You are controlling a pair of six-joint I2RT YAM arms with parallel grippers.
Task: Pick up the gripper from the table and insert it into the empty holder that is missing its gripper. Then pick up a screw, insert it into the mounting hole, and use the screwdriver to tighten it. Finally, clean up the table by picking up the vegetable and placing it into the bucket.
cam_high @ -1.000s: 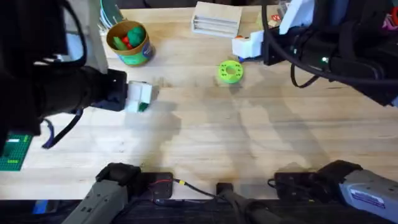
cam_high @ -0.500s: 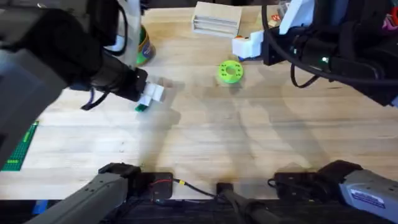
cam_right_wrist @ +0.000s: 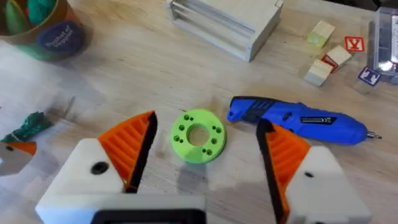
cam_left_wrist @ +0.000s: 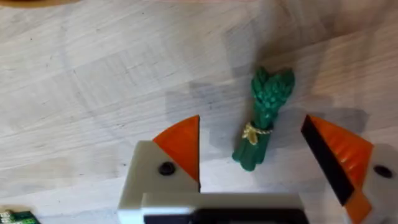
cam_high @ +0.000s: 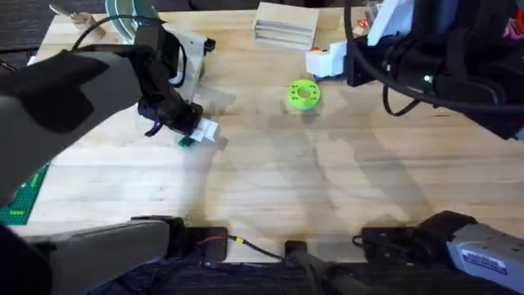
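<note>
Green vegetable (cam_left_wrist: 264, 118) between open left gripper (cam_left_wrist: 252, 165) fingers.

Over the last second my left arm shifted its pose, keeping my left gripper (cam_high: 201, 131) just above the vegetable (cam_high: 185, 141). My arm now covers the bucket, which was in plain sight a second ago. Fingers now straddle the vegetable (cam_left_wrist: 263, 118), spread apart.
</note>
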